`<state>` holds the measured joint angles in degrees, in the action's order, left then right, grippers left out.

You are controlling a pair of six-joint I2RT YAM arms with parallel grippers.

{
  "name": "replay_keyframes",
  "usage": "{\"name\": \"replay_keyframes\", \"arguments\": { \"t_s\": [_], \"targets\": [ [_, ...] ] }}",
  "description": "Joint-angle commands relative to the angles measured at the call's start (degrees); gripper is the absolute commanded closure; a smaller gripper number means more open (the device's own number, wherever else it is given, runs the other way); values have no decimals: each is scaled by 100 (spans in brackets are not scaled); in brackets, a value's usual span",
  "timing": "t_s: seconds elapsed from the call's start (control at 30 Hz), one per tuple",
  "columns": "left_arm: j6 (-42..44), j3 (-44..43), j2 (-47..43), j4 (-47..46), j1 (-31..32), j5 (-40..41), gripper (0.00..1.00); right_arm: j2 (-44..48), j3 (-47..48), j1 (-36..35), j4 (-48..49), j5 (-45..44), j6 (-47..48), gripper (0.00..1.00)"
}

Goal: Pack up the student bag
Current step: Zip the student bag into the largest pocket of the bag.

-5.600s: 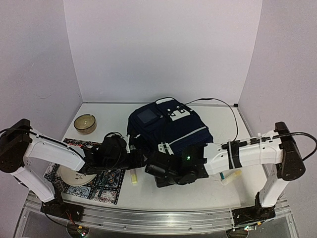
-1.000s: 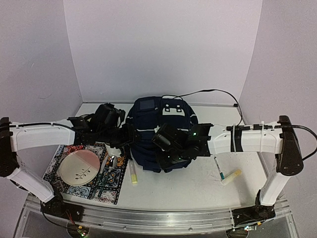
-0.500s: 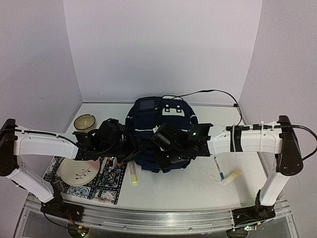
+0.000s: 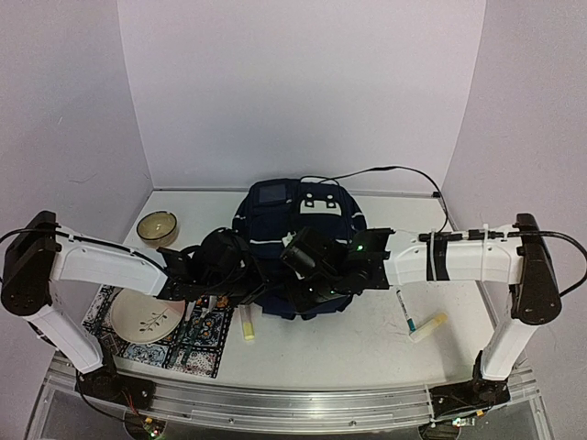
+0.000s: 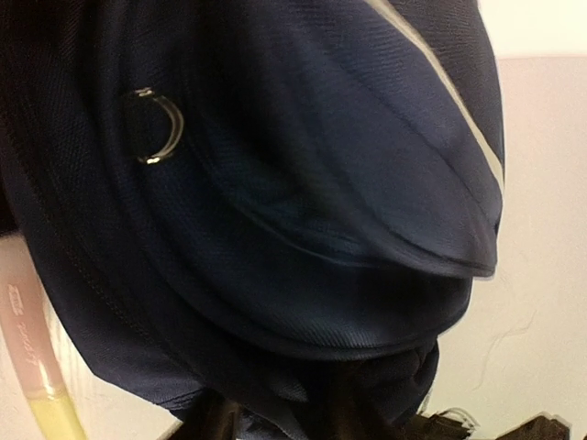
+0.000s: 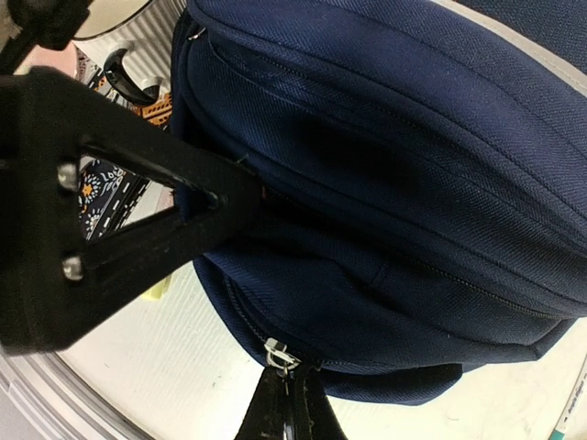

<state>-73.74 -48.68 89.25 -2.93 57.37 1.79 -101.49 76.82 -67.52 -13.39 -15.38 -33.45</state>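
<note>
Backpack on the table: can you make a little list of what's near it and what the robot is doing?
bag: student bag, mid-table, between both arms
left end effector: against bag's left side; open or shut unclear
right end effector: shut on zipper pull
left of bag: plate on patterned mat; bowl behind
right of bag: white pen, yellow marker

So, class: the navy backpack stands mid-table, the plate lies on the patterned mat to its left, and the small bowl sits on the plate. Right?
No. The small bowl is not on the plate; it stands apart on the table, behind the patterned mat, as the top external view shows. The navy backpack is mid-table and the plate lies on the mat to its left.
</note>
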Motion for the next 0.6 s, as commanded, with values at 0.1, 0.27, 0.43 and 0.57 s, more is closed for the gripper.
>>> {"name": "replay_keyframes", "arguments": {
  "t_s": [0.1, 0.27, 0.43, 0.57],
  "targets": [
    [35, -128, -167, -310, 128, 4, 100, 516, -483, 99, 244, -334, 31, 100],
    [108, 51, -443, -302, 125, 66, 100, 991, -1146, 555, -66, -603, -240, 100],
    [285, 27, -691, -249, 125, 61, 100, 1509, -1744, 1184, -225, -700, -344, 100],
    [484, -141, -848, -63, 122, 1, 100, 1778, -1918, 1766, -339, -760, -312, 100]
  ]
}}
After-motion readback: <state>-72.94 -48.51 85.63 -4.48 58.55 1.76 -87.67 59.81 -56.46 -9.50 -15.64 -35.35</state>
